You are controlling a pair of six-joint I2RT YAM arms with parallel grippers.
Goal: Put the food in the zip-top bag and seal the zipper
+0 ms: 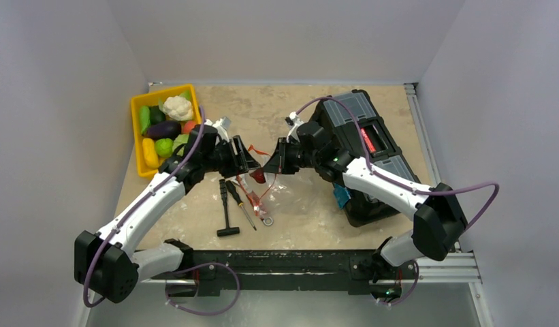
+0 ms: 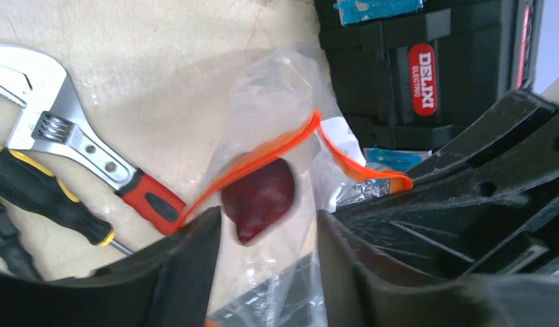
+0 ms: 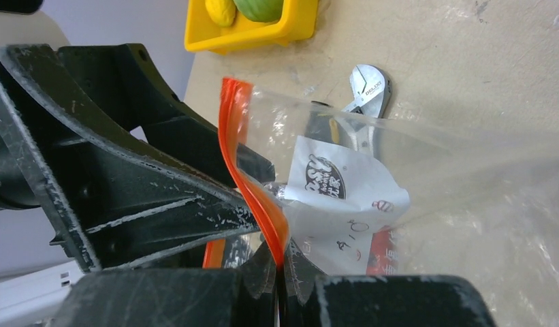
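Through the top camera you are seeing both arms meeting mid-worktop, with the zip-top bag (image 1: 257, 189) hanging between the left claw (image 1: 241, 155) and the right claw (image 1: 273, 163). The worktop (image 1: 297, 204) is showing beige, mottled with white scuffs, and pale grey walls (image 1: 58, 68) are closing it in on three sides. At 10 o'clock a yellow bin (image 1: 135, 119) is holding the eggplant (image 1: 164, 129), the orange ball (image 1: 188, 127), a yellow piece (image 1: 149, 153), green pieces (image 1: 164, 147) and a white cauliflower (image 1: 178, 107). At 3 o'clock a black toolbox (image 1: 351, 109) is sitting partly under the right arm. At the bag's 7 o'clock a black T-handle tool (image 1: 225, 214) and a screwdriver (image 1: 241, 204) are lying.

Through the left wrist you are reading "DELIXI" on a red oval badge (image 2: 422, 78) on the toolbox. Your left claw is standing released, its fingers (image 2: 174, 272) apart and the bag hanging in the gap. A dark red food piece (image 2: 258, 197) is sitting inside the bag. The zipper (image 2: 276, 146) is arching above it, its 3 o'clock end running into the right claw. At 9 o'clock a red-handled wrench (image 2: 72, 129) is lying beside the screwdriver.

Through the right wrist you are seeing the right claw clenched on the zipper. The bag's white label (image 3: 338, 197) is showing a dark round logo and handwritten marks, too small to read. The left claw is blocking everything at 9 o'clock.
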